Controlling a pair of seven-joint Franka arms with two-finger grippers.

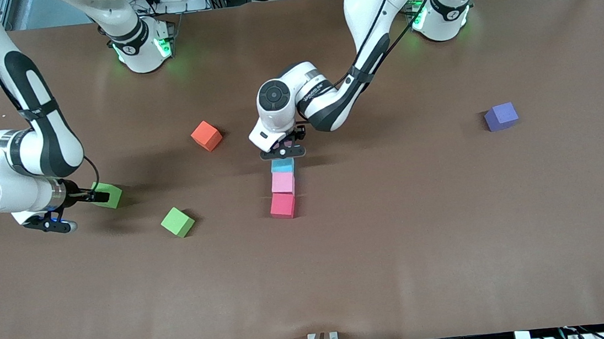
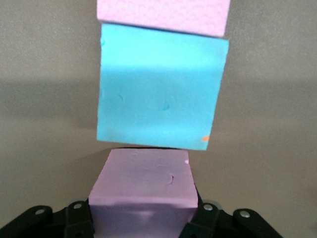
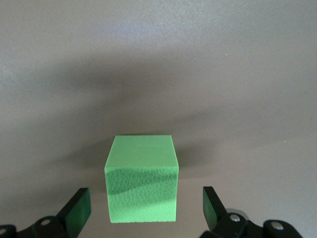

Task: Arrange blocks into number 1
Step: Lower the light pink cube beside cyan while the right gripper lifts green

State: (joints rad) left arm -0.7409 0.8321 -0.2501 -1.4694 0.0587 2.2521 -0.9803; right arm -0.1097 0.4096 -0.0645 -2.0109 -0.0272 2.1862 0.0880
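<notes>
Your left claw (image 2: 141, 220) grips a light pink block (image 2: 141, 191) right beside the sky blue block (image 1: 283, 165) in the row, while your right claw (image 3: 146, 208) sits wide open around a green block (image 3: 142, 178) on the worktop (image 1: 397, 238).

A table (image 1: 453, 243) covered in plain brown is seen. On it, a column of three touching blocks is formed at mid-table: a crimson block (image 1: 283, 205) nearest the front camera, then a light pink block (image 1: 283, 183), then a sky blue block (image 1: 282, 166). An orange block (image 1: 206, 135) and two green blocks (image 1: 177, 222) (image 1: 109, 195) are found toward the right arm's end, a purple block (image 1: 501, 116) toward the left arm's end.
</notes>
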